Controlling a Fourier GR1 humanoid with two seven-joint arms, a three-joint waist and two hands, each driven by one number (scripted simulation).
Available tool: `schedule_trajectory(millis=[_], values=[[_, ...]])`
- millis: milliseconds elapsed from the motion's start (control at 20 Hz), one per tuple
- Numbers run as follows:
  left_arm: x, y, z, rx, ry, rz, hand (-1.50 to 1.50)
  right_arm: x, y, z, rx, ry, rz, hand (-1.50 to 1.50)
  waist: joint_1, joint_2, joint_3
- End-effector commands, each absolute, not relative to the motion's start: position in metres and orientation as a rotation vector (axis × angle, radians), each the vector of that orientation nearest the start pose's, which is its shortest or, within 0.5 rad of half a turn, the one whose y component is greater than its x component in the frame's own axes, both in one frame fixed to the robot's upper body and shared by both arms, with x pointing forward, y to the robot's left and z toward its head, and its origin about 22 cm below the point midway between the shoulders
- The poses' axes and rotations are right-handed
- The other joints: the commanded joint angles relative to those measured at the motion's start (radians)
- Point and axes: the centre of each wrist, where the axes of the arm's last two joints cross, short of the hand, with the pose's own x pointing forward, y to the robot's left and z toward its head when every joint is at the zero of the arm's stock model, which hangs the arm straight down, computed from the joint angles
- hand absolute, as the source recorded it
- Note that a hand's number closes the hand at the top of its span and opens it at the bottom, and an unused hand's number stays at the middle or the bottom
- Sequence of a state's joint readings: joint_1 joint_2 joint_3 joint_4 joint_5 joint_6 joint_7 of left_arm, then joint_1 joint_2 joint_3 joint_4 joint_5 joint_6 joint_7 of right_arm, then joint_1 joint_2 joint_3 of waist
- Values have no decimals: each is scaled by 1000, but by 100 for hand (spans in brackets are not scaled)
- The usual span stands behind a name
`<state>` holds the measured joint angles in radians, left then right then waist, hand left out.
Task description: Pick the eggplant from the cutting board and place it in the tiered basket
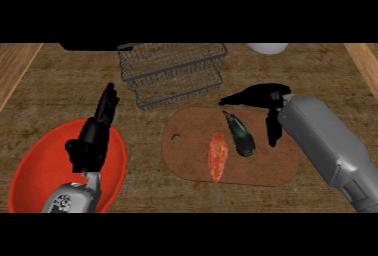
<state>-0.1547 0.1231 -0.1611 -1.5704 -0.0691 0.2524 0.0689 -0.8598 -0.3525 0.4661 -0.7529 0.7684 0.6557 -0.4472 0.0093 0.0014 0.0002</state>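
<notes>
Nearest the viewer, at about seven o'clock on the counter, sits a red plate. The left hand rests above it, at the end of a grey forearm that enters from the lower edge. Its fingers are straight and point up toward twelve o'clock. They hold nothing.

At about four o'clock the right forearm comes in from the lower right corner, crossing the right edge of the cutting board. The board is brown, with rounded corners and a small hole near its left edge, and it lies just below centre.

Two items lie on the board. An orange, elongated vegetable lies lengthwise near the board's middle. The eggplant, dark green to black, lies just to its right, with its narrow tip toward eleven o'clock. The two items are near each other; whether they touch cannot be told.

The right hand hovers at the board's upper right corner, at about two o'clock from the eggplant. Its fingers are spread: one set extends left past the board's top edge, and another digit hangs down at the eggplant's right. The hand is open and grasps nothing. Contact with the eggplant cannot be confirmed.

Farther on, at twelve o'clock, the tiered basket of grey wire stands just beyond the board. A white object shows at one o'clock, cut off by the upper edge.
</notes>
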Motion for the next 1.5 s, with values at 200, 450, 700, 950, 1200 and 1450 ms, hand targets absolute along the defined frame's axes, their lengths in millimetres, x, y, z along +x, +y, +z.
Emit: schedule_trajectory(millis=[200, 450, 700, 950, 1200, 1450], values=[[267, 199, 40, 177, -1671, -115, 0, 410, -197, 36, 67, -1055, 1868, -150, 6, 2, 0], [264, 197, 29, 187, -1658, -98, 0, 412, -206, 39, 82, -1068, 1863, -150, 3, 1, 0], [281, 192, 23, 184, -1674, -118, 0, 411, -179, 40, 113, -1059, 1834, -150, -4, 1, 0], [278, 206, 18, 205, -1658, -118, 0, 401, -182, 37, 82, -1118, 1763, -150, -9, -2, 0], [262, 186, 19, 190, -1671, -99, 0, 387, -177, 6, 9, -1259, 1811, 150, -2, -1, 0], [287, 211, 25, 198, -1673, -96, 0, 382, -171, -2, -56, -1350, 1815, 150, -7, 0, 0]])
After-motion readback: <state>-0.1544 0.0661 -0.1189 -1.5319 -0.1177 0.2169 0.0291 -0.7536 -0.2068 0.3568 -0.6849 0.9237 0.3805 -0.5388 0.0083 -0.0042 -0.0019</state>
